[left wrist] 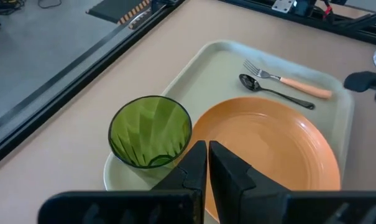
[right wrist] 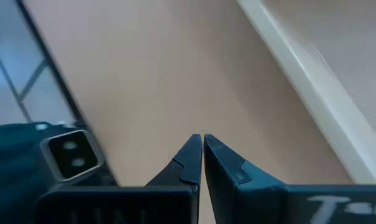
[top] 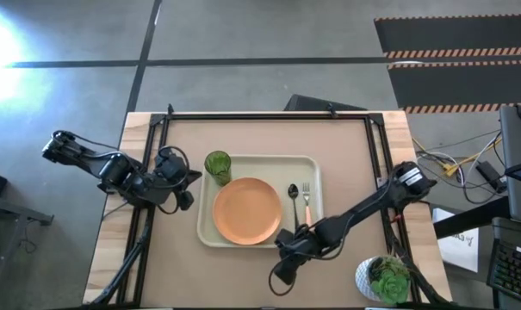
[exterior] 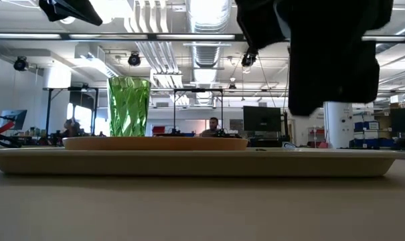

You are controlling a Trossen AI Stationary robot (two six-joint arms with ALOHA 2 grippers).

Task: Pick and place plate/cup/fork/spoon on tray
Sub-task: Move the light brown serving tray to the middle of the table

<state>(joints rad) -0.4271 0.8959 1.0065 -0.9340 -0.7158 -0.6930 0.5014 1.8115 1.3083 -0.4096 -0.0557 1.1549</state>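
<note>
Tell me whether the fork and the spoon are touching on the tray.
Apart. The left wrist view shows the fork and spoon lying side by side with a strip of bare tray between them along their whole length.

Honestly there's nothing here I can actually read. Only hint of lettering is a pale partial mark on the right claw [right wrist: 202,144] body, just behind its closed fingers, cut off, maybe a "T".

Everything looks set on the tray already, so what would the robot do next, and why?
Probably just pull the right gripper back from the tray. The plate, cup, fork and spoon all lie on it, and both grippers are shut on nothing, so nothing seems left to place.
</note>
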